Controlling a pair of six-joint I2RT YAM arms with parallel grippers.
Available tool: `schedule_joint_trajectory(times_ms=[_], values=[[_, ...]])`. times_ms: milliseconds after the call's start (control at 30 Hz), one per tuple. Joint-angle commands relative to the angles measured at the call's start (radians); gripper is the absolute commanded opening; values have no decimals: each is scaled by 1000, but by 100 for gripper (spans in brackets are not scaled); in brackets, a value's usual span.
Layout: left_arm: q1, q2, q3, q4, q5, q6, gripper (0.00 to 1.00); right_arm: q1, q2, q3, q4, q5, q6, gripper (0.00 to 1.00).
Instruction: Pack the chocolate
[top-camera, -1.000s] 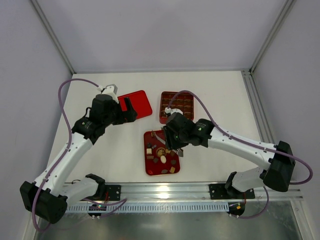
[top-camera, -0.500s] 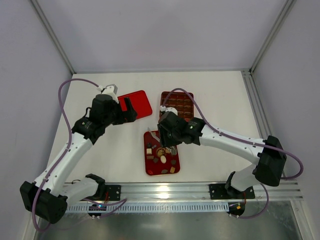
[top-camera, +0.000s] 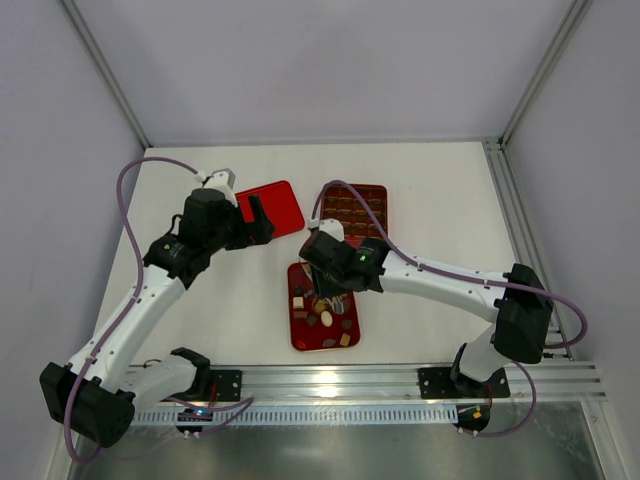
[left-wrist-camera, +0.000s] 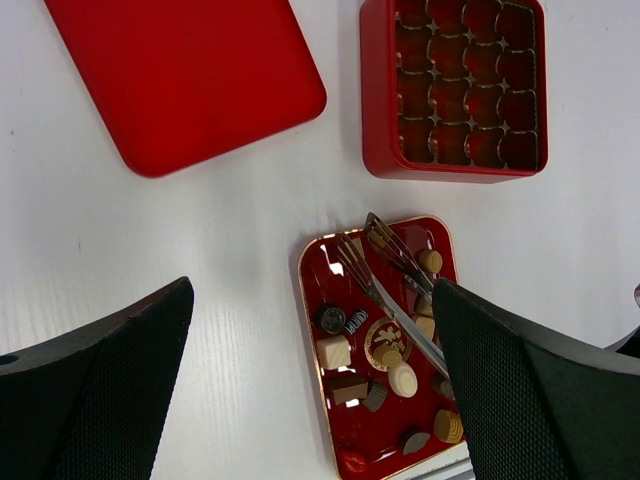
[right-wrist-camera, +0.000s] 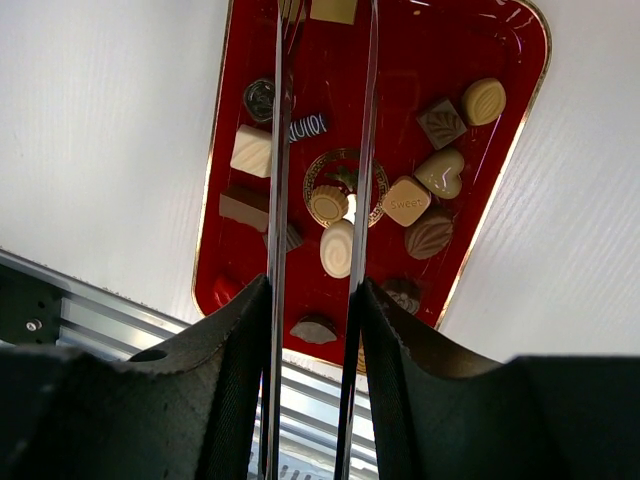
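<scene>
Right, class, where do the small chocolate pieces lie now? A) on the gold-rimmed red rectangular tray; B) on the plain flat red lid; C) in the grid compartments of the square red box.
A: the small chocolate pieces sit on the gold-rimmed red rectangular tray, under the metal tongs in the right gripper; the compartments of the square red box show none.

Surface (left-wrist-camera: 150, 260) plain white. Tray (right-wrist-camera: 420, 50) glossy red w/ thin gold rim & gold round emblem at centre. Chocolate (right-wrist-camera: 405, 200) mixed: dk brown, tan, cream-white. Some pcs have leaf-vein relief, one dk pc has white squiggles. Box (left-wrist-camera: 378, 110) red outside, brown grid inside. Flat lid (left-wrist-camera: 185, 75) plain red. Tongs (left-wrist-camera: 385, 298) silver. Left claw (left-wrist-camera: 315, 300) & right claw (right-wrist-camera: 315, 290): fingers (left-wrist-camera: 100, 400) black, fine mesh texture. Left arm (top-camera: 140, 300) & right arm (top-camera: 450, 285) white w/ black joints; cable (top-camera: 125, 210) purple.
</scene>
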Motion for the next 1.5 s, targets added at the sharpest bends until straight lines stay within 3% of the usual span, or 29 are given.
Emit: schedule_joint_trajectory(times_ms=[0, 1467], values=[[-1, -18, 4, 19, 13, 13, 100, 9, -8, 47, -10, 51, 29, 43], [-1, -14, 1, 20, 17, 10, 100, 28, 29, -6, 33, 29, 58, 42]])
